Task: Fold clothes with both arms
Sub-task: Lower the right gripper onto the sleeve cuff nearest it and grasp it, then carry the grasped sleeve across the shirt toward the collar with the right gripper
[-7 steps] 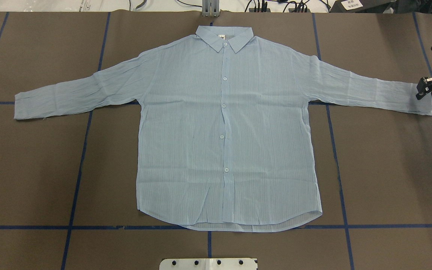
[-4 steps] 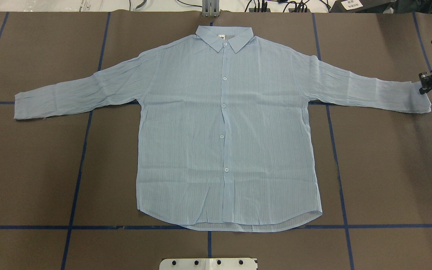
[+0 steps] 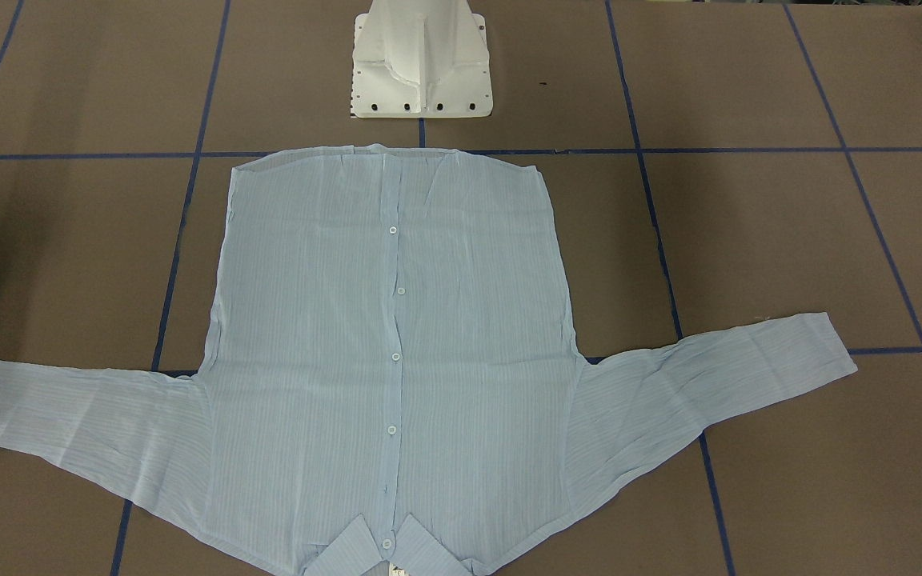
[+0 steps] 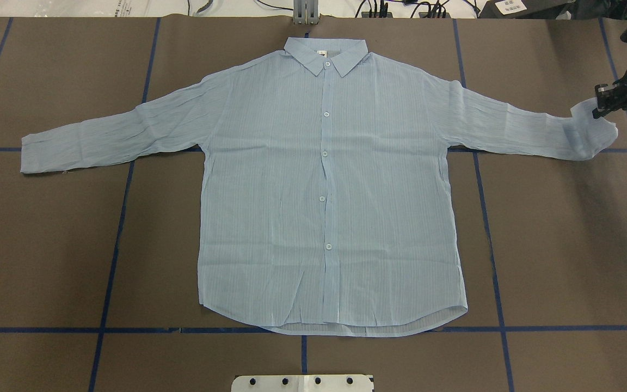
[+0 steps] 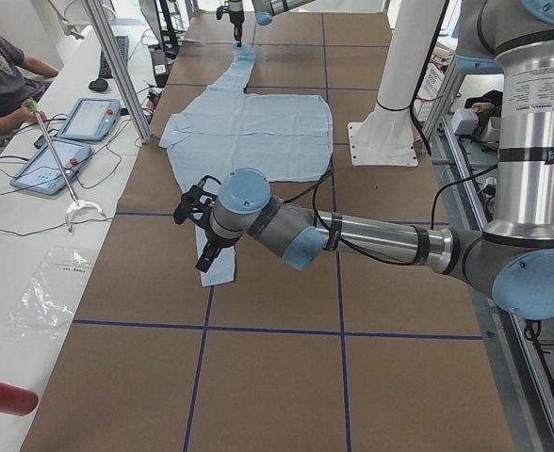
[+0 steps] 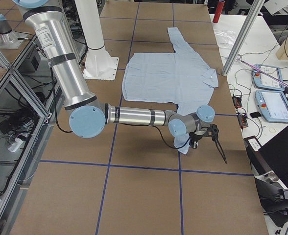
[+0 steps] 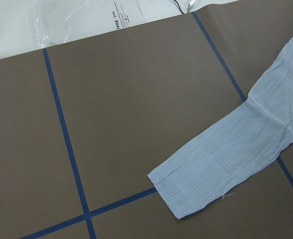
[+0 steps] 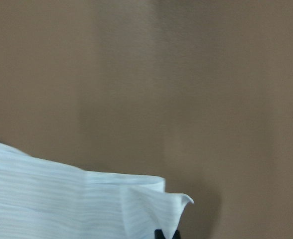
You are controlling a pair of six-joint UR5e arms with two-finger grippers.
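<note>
One thin pale-blue striped long-sleeved shirt lies spread on the brown bench, five white buttons showing, collar label unreadable. The right hand pinches one raised cuff; the left hand is empty.

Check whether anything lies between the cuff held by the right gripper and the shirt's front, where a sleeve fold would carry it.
Nothing visible does. The right gripper holds the cuff lifted off the table. Between it and the shirt front lie only the sleeve itself and bare brown surface.
</note>
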